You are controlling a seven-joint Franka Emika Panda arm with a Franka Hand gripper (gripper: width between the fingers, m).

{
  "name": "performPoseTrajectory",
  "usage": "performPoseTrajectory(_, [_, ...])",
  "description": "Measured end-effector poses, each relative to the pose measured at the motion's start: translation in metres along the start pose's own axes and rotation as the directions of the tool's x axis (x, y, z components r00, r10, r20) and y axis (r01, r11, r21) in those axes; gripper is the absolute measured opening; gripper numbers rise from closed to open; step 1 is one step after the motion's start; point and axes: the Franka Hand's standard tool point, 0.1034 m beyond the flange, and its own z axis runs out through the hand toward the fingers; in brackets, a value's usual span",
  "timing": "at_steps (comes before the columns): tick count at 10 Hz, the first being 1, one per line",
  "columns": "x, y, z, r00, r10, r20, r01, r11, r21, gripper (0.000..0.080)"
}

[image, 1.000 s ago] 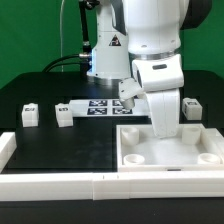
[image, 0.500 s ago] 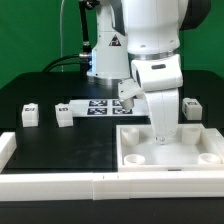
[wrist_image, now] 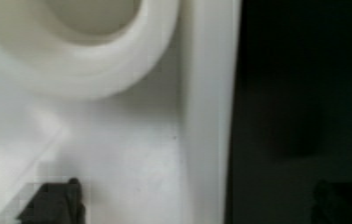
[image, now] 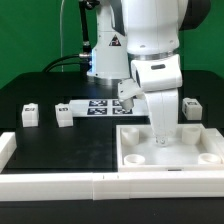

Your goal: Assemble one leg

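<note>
Three legs show in the exterior view as small white tagged blocks: two on the left [image: 28,114] [image: 64,115] and one on the right [image: 190,107]. The large white tray [image: 200,136] lies at the front right. My gripper [image: 160,136] points straight down at the tray's far rim. In the wrist view the gripper [wrist_image: 198,205] is open. One dark fingertip [wrist_image: 52,200] is over the white tray [wrist_image: 155,150] and the other is over the black table. A round socket [wrist_image: 84,30] of the tray shows close by. The gripper holds nothing.
The marker board [image: 95,107] lies on the black table behind the tray, between the legs. A long white rail [image: 60,183] runs along the front edge, with a raised piece [image: 6,148] at the exterior view's left. The robot's base stands at the back.
The gripper has opened. Nothing else has moved.
</note>
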Motion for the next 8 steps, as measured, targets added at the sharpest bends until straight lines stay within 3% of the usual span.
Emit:
performPoseTrajectory(3, [0.000,0.000,0.000,1.000,0.001,0.000,-0.001,1.000,0.000,0.0648])
performPoseTrajectory(6, [-0.003,-0.014,-0.026,0.998,0.068,0.019,-0.067,0.997,-0.028,0.0648])
performPoseTrajectory(8, [-0.006,-0.028,-0.037,0.995,0.097,0.032,-0.096,0.995,-0.034,0.0648])
